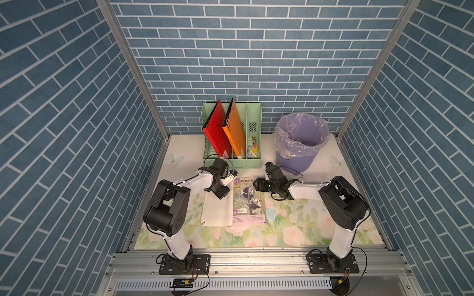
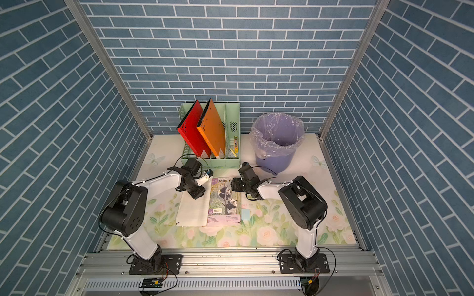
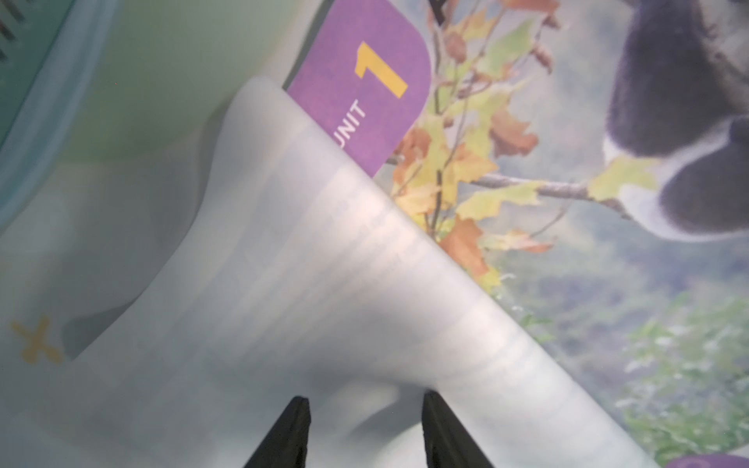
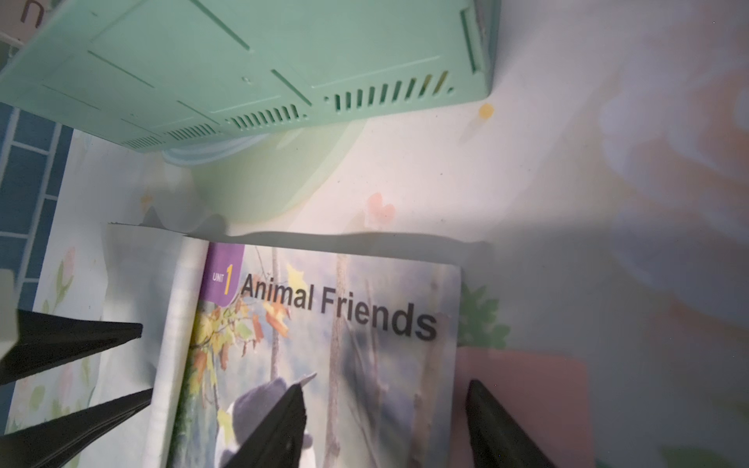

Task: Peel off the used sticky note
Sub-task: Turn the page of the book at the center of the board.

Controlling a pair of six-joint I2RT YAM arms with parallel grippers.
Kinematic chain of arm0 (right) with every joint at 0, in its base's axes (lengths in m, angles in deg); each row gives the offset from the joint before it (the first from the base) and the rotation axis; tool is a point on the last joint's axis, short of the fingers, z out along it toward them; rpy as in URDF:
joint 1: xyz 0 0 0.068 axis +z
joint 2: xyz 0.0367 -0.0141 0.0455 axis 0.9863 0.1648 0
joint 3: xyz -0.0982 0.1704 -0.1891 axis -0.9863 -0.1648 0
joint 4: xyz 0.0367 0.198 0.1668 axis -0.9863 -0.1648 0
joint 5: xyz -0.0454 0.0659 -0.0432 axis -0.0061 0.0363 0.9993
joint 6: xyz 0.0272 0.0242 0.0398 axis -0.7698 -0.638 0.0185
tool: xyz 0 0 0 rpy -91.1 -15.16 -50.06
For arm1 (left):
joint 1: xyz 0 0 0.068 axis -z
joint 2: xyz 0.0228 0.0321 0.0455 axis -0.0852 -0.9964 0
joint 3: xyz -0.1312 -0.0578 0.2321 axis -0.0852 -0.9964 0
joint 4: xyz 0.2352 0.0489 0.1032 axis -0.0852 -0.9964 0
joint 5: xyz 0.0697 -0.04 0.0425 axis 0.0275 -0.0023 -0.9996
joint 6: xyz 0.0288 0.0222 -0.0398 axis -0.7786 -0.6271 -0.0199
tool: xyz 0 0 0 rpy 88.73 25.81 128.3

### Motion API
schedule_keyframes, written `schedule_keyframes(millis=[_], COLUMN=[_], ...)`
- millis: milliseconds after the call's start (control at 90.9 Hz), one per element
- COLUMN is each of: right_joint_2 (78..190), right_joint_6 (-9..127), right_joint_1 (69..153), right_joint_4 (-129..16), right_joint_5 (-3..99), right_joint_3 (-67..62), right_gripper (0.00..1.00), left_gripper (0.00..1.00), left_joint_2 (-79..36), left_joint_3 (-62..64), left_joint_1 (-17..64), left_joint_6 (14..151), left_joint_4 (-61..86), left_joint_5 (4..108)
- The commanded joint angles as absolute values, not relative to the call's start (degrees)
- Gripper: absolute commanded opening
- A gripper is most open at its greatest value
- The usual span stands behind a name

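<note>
Matte pink note [image 4: 527,381] juts past the right edge of the glossy book [image 4: 344,324], near its far corner. Right gripper [image 4: 387,385] spread astride that edge; left gripper [image 3: 364,397] parted (narrowly) over a curled white page [image 3: 324,263].

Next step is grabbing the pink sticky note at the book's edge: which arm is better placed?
Right. The right claw hangs open over the edge of the book, just beside the pink sticky note. The left claw is over the blank page opposite.
</note>
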State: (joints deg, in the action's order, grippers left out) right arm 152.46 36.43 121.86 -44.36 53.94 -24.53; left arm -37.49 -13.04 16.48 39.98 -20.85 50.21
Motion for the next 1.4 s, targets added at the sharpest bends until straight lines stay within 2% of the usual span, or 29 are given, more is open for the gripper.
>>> schedule_keyframes(millis=[0, 517, 759, 1078, 1386], right_joint_2=[151.68, 150.66, 150.65, 152.59, 155.98], right_joint_6=[35.69, 41.45, 45.58, 45.87, 48.34], right_joint_1=[122.22, 127.97, 131.56, 133.08, 137.29], right_joint_4=[-44.91, -55.84, -64.03, -66.48, -77.27], right_joint_5=[52.72, 62.33, 70.89, 72.18, 86.68], right_joint_3=[-25.43, -18.05, -12.19, -9.91, -3.05], right_gripper=[0.62, 0.59, 0.59, 0.57, 0.56], left_gripper=[0.50, 0.50, 0.50, 0.50, 0.50], left_joint_2=[-37.94, -38.15, -38.43, -38.83, -39.60], left_joint_3=[-12.08, -12.17, -12.25, -12.01, -10.99], left_joint_1=[16.72, 16.72, 16.73, 16.73, 16.74], left_joint_6=[39.58, 39.75, 39.79, 39.62, 39.88], left_joint_4=[-22.08, -21.95, -21.92, -21.94, -22.52], left_joint_5=[50.63, 50.73, 50.86, 50.84, 51.05])
